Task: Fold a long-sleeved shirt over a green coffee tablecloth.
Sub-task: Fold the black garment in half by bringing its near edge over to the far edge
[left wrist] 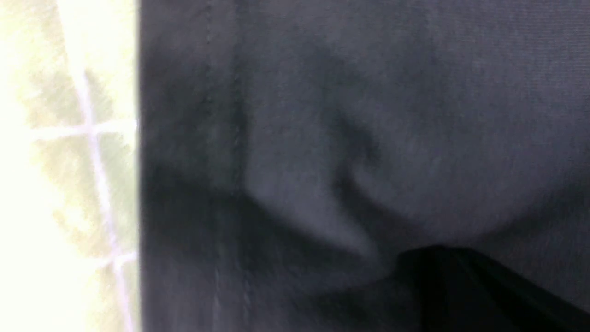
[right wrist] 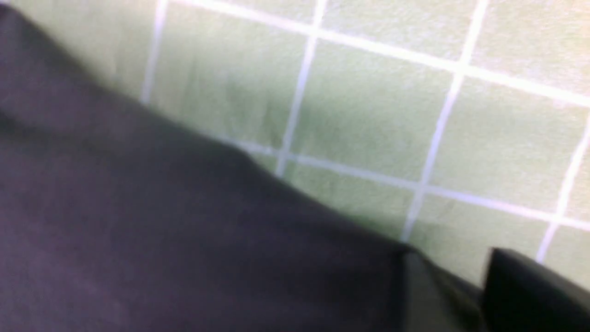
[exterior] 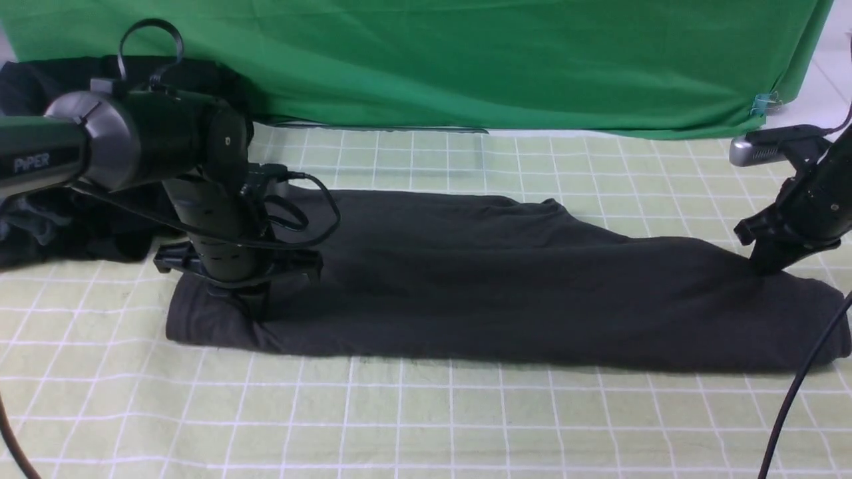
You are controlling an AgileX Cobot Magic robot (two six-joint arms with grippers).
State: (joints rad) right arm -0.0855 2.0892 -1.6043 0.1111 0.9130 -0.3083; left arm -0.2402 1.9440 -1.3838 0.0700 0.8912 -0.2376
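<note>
Since the long-sleeved shirt lies as one long dark band on the green coffee tablecloth, its long axis runs from 9 o'clock to 3 o'clock across the front view, and the next fold turns on that line. Taking the band's middle as the dial's centre, the near edge at 6 o'clock is fairly straight. The far edge at 12 o'clock is uneven.

At the 9 o'clock end the left gripper points straight down into the cloth, a little inside the end. Its jaws are clenched. In the left wrist view a pucker of jersey runs to the dark fingertip, so I judge it is pinching the shirt rather than merely pressing on it. At the 3 o'clock end the right gripper meets the band's far corner, toward 2 o'clock. Whether its jaws are parted or closed on the hem I cannot tell, since only one blurred finger shows beside the shirt's edge.

Each arm is nearest its own end: the shirt's bulk lies toward 3 o'clock from the left pincer and toward 9 o'clock from the right. An end-over-end fold would probably carry one end along that axis to the other.

Further out, a bundle of dark garments sits beyond 9 o'clock, and a plain green cloth hangs at 12 o'clock.
</note>
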